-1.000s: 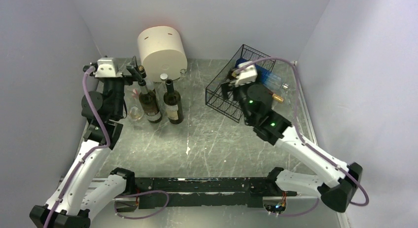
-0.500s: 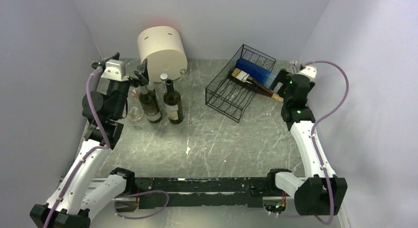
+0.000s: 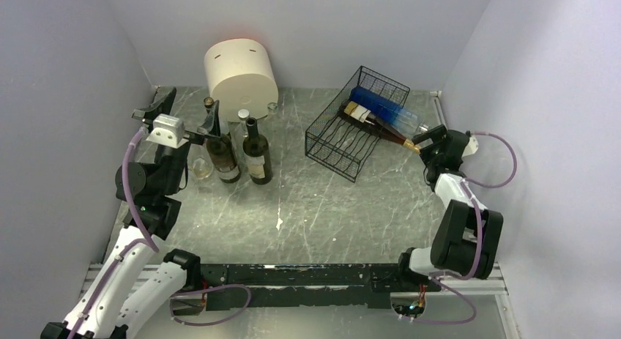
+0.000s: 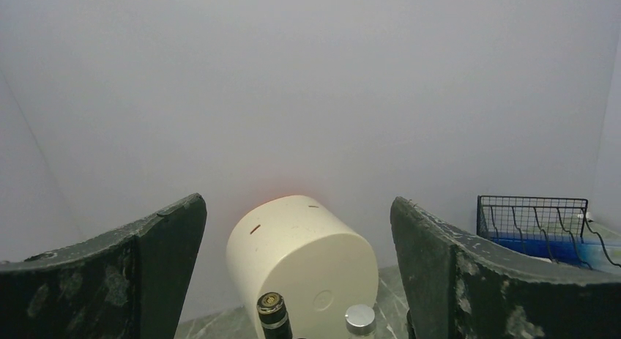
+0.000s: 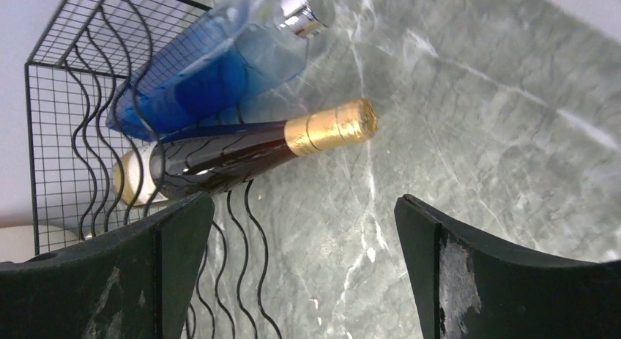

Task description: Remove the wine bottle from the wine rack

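Right claw (image 5: 300,203) gapes wide and empty, facing the wine bottle (image 5: 249,152), whose neck overhangs the wine rack (image 5: 58,134), handy to grip.

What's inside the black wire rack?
Two bottles lie in the wine rack: a dark wine bottle with a gold neck and a blue bottle. Wire partly covers their bottoms.

No legible text or numbers, pale labels on standing bottles (image 3: 256,160) and wine bottle (image 5: 242,152) unreadable
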`<state>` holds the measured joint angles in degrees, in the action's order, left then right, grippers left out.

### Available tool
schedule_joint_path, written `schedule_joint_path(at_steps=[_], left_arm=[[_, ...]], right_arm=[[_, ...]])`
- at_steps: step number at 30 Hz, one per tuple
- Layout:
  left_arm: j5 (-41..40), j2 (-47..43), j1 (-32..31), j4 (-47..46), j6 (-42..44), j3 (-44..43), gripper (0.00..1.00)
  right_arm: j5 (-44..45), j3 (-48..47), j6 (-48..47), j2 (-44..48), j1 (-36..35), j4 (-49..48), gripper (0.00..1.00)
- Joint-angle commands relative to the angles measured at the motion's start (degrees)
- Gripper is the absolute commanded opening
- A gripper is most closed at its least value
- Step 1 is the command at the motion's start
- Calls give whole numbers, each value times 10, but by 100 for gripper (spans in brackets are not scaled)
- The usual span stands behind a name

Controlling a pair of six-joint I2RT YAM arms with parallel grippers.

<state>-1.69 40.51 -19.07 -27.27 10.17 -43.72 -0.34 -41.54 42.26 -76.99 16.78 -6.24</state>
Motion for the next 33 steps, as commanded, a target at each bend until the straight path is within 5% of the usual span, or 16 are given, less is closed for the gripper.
schedule_joint_path(at_steps=[1,17,22,33], left_arm=[[15,-2,-18,-26,29,4,99],[2,-1,-18,-29,39,8,95],[3,4,-18,-28,41,8,94],[7,15,-18,-24,45,7,93]], right_arm=[[-65,44,111,-42,17,-152,100],[-106,62,303,-272,17,-413,94],[-100,57,357,-339,14,-482,84],[13,2,397,-401,-36,-442,82]])
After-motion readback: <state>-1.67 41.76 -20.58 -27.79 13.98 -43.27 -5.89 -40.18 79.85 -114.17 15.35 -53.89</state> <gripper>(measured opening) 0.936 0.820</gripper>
